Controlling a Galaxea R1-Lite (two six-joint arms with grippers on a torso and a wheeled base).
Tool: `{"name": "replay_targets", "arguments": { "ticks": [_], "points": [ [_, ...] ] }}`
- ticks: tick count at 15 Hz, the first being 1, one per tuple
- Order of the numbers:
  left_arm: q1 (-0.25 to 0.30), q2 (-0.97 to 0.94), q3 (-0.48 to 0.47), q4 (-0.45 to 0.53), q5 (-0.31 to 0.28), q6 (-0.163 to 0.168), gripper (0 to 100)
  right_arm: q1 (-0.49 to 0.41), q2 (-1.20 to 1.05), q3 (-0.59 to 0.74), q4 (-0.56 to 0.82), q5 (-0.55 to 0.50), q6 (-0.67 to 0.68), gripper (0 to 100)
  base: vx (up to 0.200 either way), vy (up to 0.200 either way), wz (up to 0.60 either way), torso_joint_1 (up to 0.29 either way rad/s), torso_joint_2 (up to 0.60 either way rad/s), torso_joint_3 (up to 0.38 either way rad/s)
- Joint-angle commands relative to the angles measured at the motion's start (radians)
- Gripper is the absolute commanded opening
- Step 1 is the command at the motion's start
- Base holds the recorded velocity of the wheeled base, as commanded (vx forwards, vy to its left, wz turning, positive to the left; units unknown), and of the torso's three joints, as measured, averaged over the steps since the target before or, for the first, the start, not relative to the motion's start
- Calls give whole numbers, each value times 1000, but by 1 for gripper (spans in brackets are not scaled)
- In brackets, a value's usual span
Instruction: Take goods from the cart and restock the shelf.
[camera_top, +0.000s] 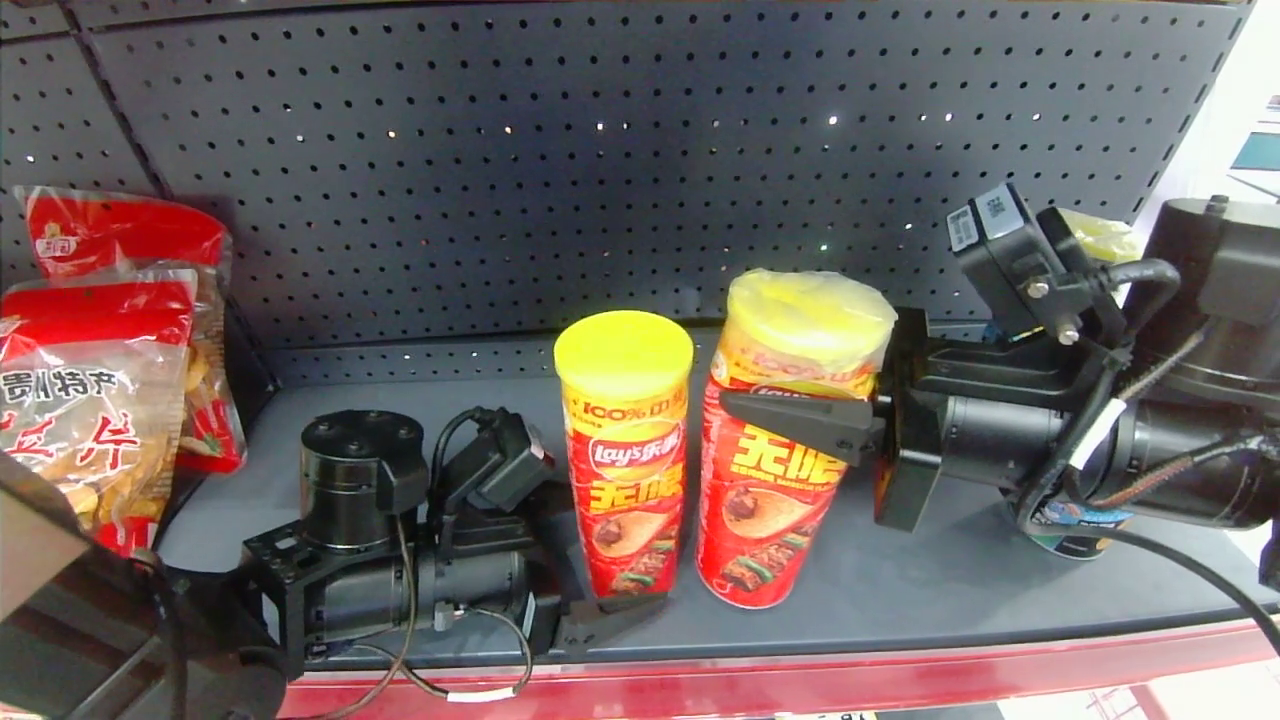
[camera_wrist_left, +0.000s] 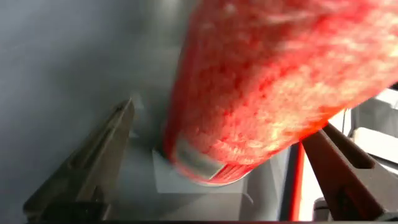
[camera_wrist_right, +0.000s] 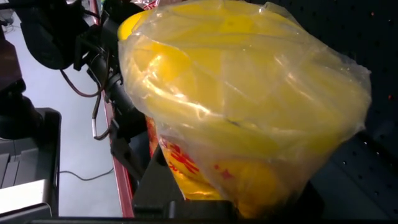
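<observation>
Two red chip cans stand side by side on the grey shelf (camera_top: 930, 590). The left can (camera_top: 625, 450) has a bare yellow lid, and my left gripper (camera_top: 620, 595) lies low on the shelf, open, with its fingers (camera_wrist_left: 93, 168) on either side of that can's base (camera_wrist_left: 267, 93) and gaps showing. The right can (camera_top: 780, 440) has clear plastic wrapped over its yellow top (camera_wrist_right: 249, 106). My right gripper (camera_top: 800, 420) comes in from the right at mid height and is shut on it, one finger across the front.
Red snack bags (camera_top: 100, 400) fill the shelf's left end. A dark pegboard (camera_top: 600, 150) forms the back wall, and a red lip (camera_top: 800, 670) runs along the front. Another yellow-topped item (camera_top: 1100, 238) sits partly hidden behind the right arm. Bare shelf lies behind the left arm.
</observation>
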Motion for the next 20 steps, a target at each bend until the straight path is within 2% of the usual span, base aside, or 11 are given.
{"name": "replay_targets", "arguments": {
  "ticks": [1,2,6,8,10,11,12,14,15,17,20],
  "points": [
    [14,-36,23,-2,6,0,100,1,2,1,0,0,-1,0,0,0,0,0,0,0],
    [14,-37,25,-2,6,0,100,1,2,1,0,0,-1,0,0,0,0,0,0,0],
    [14,-312,199,0,4,-7,100,1,15,3,-3,2,-1,0,0,0,0,0,0,0],
    [20,-418,229,0,8,-8,100,1,21,7,-6,0,-1,0,0,0,0,0,0,0],
    [141,-533,291,2,12,-33,100,1,26,1,-6,-1,1,0,0,0,0,0,0,0],
    [165,-567,316,6,12,-33,100,-1,31,0,-6,-1,1,0,0,0,0,0,0,0],
    [264,-692,388,29,12,-33,100,-10,34,-7,-5,-1,1,0,0,0,0,0,0,0],
    [408,-849,434,72,17,-34,100,-51,34,-14,-5,0,1,0,0,0,0,0,0,0],
    [478,-922,440,109,15,-34,100,-84,34,-19,-3,2,-1,0,0,0,0,0,0,0],
    [518,-1094,457,258,58,-34,100,-123,43,-36,0,8,-1,0,0,0,0,0,0,0],
    [518,-1449,452,684,210,-36,100,-153,74,-85,0,10,-1,0,0,0,0,0,0,0]
  ]
}}
